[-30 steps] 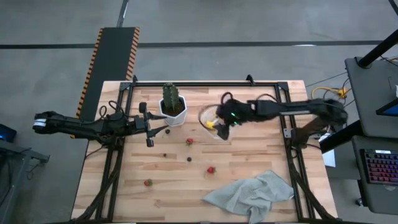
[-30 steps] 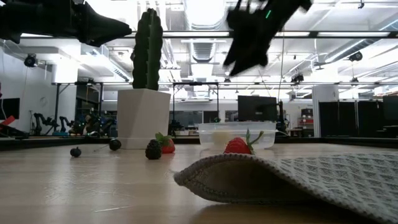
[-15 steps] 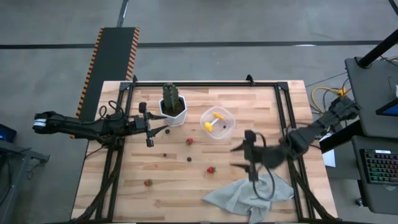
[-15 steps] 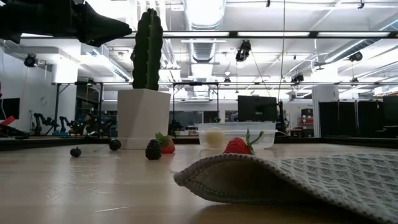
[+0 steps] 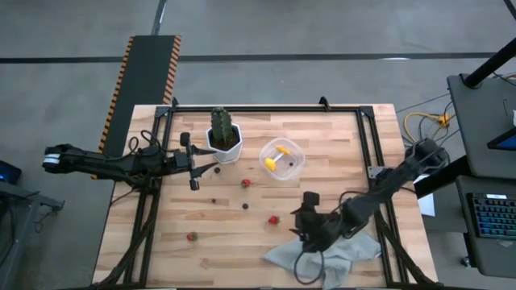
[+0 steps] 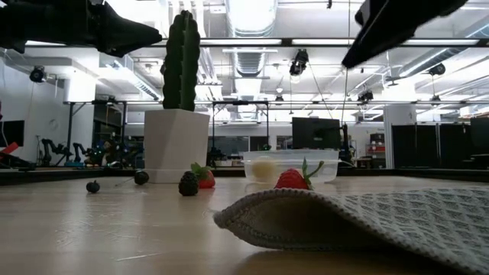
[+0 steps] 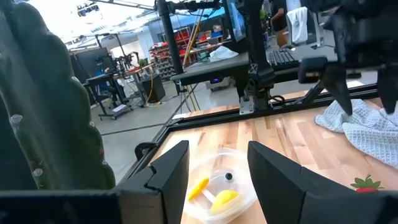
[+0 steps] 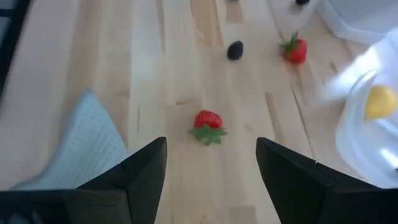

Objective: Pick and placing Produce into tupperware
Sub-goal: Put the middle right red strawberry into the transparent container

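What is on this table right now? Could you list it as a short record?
container: clear tupperware holding yellow pieces
loose fruit: strawberries; dark berries
other items: potted cactus, grey cloth
right gripper: open, above the table near a strawberry
left gripper: open, waiting beside the cactus

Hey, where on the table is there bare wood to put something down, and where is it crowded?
Bare wood lies right of the tupperware, toward the table edge, and at the front left corner beyond the strawberry. The middle is dotted with fruit; the right gripper hangs over the cloth.
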Action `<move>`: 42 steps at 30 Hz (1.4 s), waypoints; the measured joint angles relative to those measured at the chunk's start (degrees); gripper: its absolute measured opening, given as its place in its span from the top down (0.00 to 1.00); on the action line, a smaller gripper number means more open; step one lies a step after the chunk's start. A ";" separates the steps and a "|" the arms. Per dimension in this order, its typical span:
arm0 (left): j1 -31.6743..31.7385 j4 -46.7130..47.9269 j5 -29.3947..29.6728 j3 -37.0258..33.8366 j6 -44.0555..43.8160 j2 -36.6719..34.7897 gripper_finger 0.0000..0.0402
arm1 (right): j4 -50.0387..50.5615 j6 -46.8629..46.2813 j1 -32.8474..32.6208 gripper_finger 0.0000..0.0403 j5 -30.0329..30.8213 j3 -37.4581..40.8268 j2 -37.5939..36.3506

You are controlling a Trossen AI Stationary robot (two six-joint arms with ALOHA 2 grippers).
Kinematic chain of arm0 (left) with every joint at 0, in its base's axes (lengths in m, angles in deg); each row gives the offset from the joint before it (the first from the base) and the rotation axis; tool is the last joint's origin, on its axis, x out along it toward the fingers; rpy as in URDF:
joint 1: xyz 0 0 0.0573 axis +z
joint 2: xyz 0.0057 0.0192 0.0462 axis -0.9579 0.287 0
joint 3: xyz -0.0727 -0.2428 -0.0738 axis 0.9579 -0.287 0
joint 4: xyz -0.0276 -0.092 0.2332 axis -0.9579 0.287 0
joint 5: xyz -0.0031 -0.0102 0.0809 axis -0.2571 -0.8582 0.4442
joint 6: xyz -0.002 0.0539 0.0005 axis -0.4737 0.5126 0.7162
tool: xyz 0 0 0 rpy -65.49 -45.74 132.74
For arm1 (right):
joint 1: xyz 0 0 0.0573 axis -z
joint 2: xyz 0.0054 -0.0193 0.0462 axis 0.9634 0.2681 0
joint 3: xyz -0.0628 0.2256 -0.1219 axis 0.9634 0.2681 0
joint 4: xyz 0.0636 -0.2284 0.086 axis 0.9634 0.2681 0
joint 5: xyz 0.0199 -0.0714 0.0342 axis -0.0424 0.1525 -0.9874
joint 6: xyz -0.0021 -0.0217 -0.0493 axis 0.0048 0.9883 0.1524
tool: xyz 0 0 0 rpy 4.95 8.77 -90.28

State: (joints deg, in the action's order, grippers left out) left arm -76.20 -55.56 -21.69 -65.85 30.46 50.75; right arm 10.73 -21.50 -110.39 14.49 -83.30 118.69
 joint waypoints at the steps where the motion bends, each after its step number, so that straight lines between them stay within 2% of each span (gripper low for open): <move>1: 0.02 0.02 0.00 0.00 0.00 0.00 0.62 | -0.12 -0.82 0.14 0.41 0.11 -0.38 1.05; 7: 0.00 0.02 0.00 0.00 0.00 -0.12 0.62 | -6.24 -1.50 0.60 0.41 0.09 -1.73 7.14; 16: 0.00 0.03 0.00 0.01 0.00 -0.15 0.62 | -5.63 -7.63 1.77 0.43 2.97 -3.05 14.49; 42: 0.02 0.08 -0.07 0.00 0.00 0.33 0.62 | -6.23 -11.18 3.74 0.46 1.85 0.15 15.76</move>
State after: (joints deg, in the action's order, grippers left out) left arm -76.18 -55.48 -21.75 -65.85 30.46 51.08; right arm 4.50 -32.68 -106.66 16.34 -83.16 134.45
